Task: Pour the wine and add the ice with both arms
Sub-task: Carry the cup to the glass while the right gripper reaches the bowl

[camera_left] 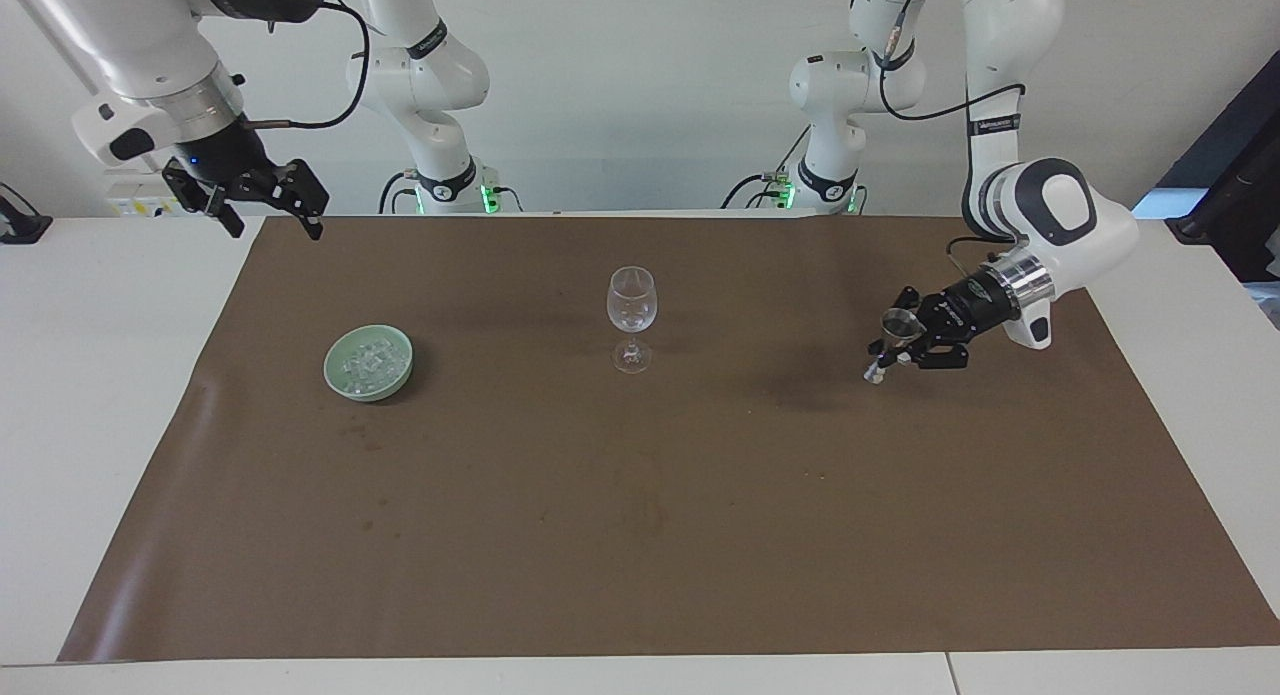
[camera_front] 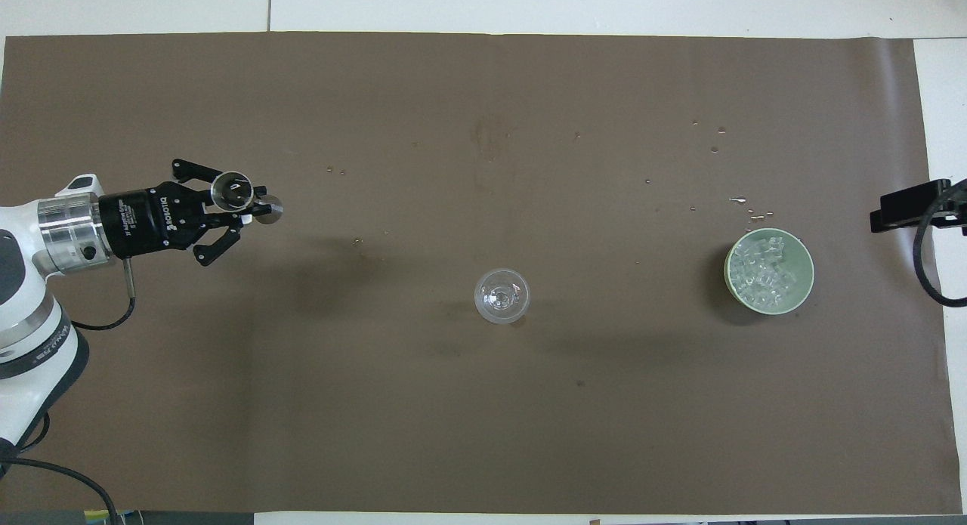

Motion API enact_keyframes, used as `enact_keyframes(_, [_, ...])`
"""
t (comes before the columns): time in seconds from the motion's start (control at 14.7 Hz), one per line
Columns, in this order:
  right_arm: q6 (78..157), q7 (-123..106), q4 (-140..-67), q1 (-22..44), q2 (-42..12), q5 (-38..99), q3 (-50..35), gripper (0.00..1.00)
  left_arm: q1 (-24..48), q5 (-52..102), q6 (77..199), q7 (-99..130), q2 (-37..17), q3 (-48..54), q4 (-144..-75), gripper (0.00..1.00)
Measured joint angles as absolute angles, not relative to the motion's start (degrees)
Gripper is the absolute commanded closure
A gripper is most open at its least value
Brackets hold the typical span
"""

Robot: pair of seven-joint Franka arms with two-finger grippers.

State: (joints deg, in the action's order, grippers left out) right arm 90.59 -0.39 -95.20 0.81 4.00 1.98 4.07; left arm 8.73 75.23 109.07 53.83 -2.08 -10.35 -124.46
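Glass stands upright mid-mat, well apart from both tools; glass appears empty, no wine visible, no cube seen inside. Pour judged not yet done. Ice is piled in the green bowl, toward the right arm's end of the surface, well apart from the glass; none judged transferred. Both steps are left: pour first, then ice.

Left tool is closed on a small metal jigger, held clear of the mat between the glass and the left arm's end. In the overhead view the jigger's open mouth is seen facing up, tilted slightly; contents cannot be told. Nothing else is touched by it.

Right tool is held high over the middle of the mat's edge at the right arm's end, waiting. Fingers are spread, nothing held. Only its tip is seen from overhead.

A few droplets are noted on the mat just beside the bowl, farther from the robots.
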Motion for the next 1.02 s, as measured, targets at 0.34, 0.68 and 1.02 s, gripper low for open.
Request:
enact_keyframes(0.34, [108.6, -4.9, -112.5, 1.1, 6.7, 3.7, 4.1, 0.0, 20.5, 67.0, 113.9, 63.3, 2.0, -10.0, -124.6, 1.0])
enact_keyframes(0.68, [122.5, -9.4, -125.3, -0.6, 4.8, 3.7, 4.4, 0.0, 30.2, 54.8, 116.4, 75.1, 3.3, -9.7, -122.1, 1.0])
enact_keyframes(1.02, [128.0, -10.7, -129.3, -0.9, 1.8, 3.7, 4.4, 0.0, 33.7, 42.5, 116.8, 86.6, 3.0, -7.0, -117.8, 1.0])
